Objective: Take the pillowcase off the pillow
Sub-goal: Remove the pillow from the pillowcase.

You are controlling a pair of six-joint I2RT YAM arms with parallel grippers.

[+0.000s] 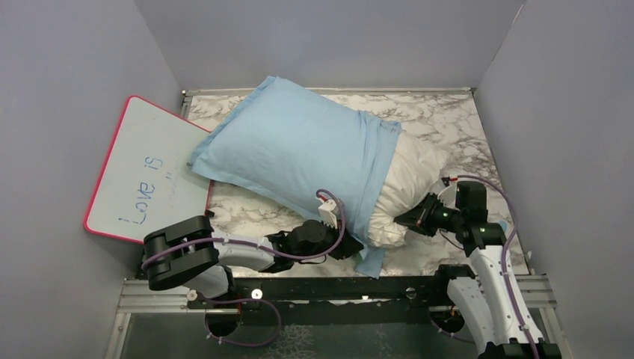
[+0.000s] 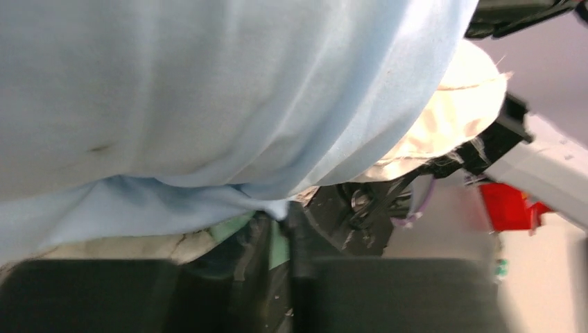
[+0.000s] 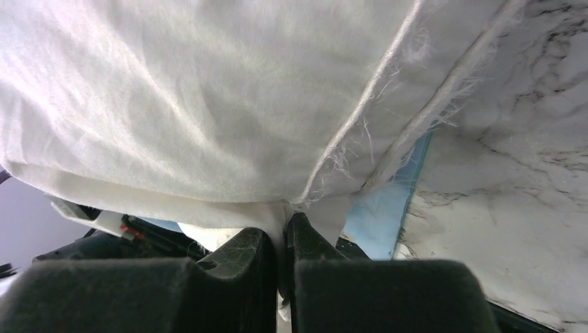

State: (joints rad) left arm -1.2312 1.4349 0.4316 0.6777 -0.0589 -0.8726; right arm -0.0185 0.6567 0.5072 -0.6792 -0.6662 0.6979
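The light blue pillowcase (image 1: 291, 153) covers most of the pillow, lying aslant on the marble table. The off-white pillow (image 1: 407, 179) bulges out of the case's open right end. My left gripper (image 1: 350, 247) is shut on the near lower hem of the pillowcase (image 2: 208, 104); cloth with a green face sits pinched between its fingers (image 2: 286, 232). My right gripper (image 1: 404, 218) is shut on the pillow's near right corner; in the right wrist view white fabric (image 3: 208, 104) is clamped at the fingertips (image 3: 286, 225).
A pink-rimmed whiteboard (image 1: 146, 168) with writing leans at the left, partly under the pillowcase. Grey walls close in on the left, back and right. The marble table (image 1: 448, 120) shows behind and right of the pillow. A black rail (image 1: 336, 288) runs along the near edge.
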